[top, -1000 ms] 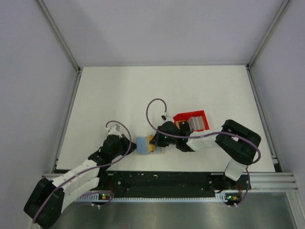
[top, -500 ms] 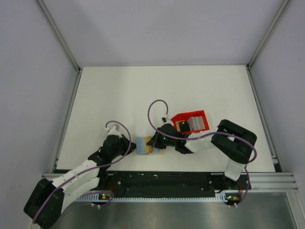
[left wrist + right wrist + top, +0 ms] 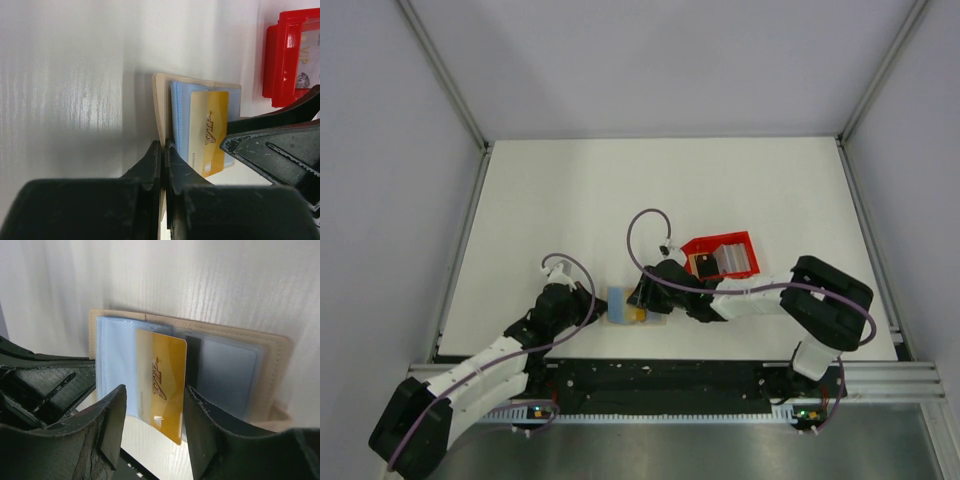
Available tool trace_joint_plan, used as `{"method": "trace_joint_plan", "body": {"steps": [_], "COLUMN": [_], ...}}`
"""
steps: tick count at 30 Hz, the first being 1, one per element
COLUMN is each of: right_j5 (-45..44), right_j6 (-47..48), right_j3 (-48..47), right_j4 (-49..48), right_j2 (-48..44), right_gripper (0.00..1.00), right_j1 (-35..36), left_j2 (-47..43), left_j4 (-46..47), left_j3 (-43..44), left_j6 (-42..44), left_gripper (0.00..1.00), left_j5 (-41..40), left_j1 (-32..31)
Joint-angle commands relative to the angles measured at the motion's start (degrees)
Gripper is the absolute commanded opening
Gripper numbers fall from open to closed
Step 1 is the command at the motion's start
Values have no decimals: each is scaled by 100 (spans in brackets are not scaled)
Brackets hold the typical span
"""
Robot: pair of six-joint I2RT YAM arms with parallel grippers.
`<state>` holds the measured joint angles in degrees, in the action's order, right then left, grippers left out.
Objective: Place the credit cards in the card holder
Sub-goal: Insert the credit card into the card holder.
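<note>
The beige card holder lies open on the table, its pale blue pockets facing up. A gold credit card sits partly in a pocket, its right part sticking out of the pocket. My right gripper is open, one finger on each side of that gold card without pinching it. My left gripper is shut on the holder's beige cover edge. More credit cards, one black and one silvery, lie in the red tray.
The red plastic tray stands just right of the holder, behind the right arm; its rim shows in the left wrist view. The two grippers are close together at the near middle of the white table.
My right gripper has opened and let go of the gold card, which stays in the holder's pocket. The left gripper keeps its hold on the cover.
</note>
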<state>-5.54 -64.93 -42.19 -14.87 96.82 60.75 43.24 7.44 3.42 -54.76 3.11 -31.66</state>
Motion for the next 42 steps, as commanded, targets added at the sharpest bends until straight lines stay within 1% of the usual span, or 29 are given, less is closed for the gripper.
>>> {"method": "trace_joint_plan", "body": {"steps": [1,5,13,15,21,26,27,42], "right_j5": [-588,-562,-53,96,448,536,702,695], "right_j6": [638,762,789,797,832,841,841,894], "right_j3": [-192,-456,-658,-667,-693,-781,-799,-641], "right_j4": [1056,1364,1171,1040,592,354,301,-218], "right_j2": [-260,-137,232,259,320,364,382,197], "right_gripper": [49,49,47,45,44,43,43,39], "right_j1": [24,51,42,51,77,86,86,86], "left_j2": [-53,-35,-35,-27,-18,-18,-18,88], "left_j4": [196,187,179,187,223,240,249,284], "left_j3": [-193,-166,-140,-140,-140,-157,-157,-149], "left_j6": [18,36,53,53,53,53,53,80], "left_gripper": [0,0,0,0,0,0,0,0], "left_j5": [-39,-48,-39,-30,-13,-4,-4,5], "left_j1": [2,2,-7,-7,-7,2,-7,-7]}}
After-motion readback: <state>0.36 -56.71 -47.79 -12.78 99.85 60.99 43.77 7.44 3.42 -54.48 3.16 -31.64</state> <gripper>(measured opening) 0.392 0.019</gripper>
